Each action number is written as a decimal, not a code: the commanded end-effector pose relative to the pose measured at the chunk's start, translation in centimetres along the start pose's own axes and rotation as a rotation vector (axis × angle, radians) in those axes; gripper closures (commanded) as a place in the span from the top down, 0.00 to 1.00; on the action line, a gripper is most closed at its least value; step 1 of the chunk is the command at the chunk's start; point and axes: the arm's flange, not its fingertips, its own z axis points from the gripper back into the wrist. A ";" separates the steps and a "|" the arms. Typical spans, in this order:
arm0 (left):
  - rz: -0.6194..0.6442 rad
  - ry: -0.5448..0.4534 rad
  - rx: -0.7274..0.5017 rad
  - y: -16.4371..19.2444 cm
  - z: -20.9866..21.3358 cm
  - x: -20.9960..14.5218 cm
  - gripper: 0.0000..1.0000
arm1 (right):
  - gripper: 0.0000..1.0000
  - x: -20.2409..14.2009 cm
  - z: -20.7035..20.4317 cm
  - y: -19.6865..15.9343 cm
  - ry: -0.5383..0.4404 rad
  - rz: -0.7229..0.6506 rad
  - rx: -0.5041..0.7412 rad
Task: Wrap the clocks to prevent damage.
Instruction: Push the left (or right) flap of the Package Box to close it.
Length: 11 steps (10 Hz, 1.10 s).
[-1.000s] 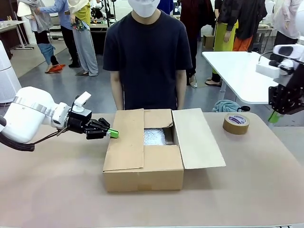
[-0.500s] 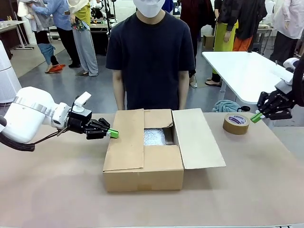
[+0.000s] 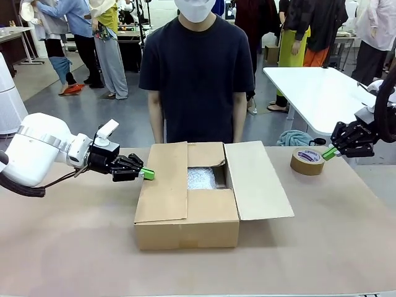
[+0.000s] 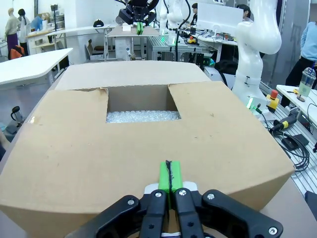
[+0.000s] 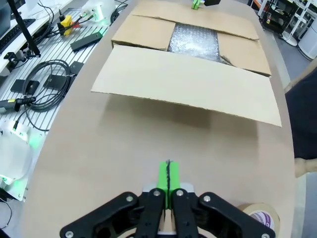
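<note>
While both pad pairs are pressed together on nothing, left gripper (image 3: 147, 174) sits at the near flap edge of the cardboard box (image 3: 185, 216), contact unclear. Bubble wrap (image 3: 201, 178) lies in the box opening, straight ahead of its tips. Right gripper (image 3: 328, 152) hangs just beside the tape roll (image 3: 307, 161), box farther ahead.

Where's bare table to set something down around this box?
Bare: the strip between the cardboard box and the table's near edge, and the patch right of the right flap, nearer than the tape roll. Crowded: beside the left flap, at the left jaws.
</note>
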 end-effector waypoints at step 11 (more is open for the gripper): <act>0.014 -0.001 0.008 0.2 -0.3 -0.3 0.01 | 0.01 -6.0 -11.1 -1.1 -0.177 -0.116 -0.164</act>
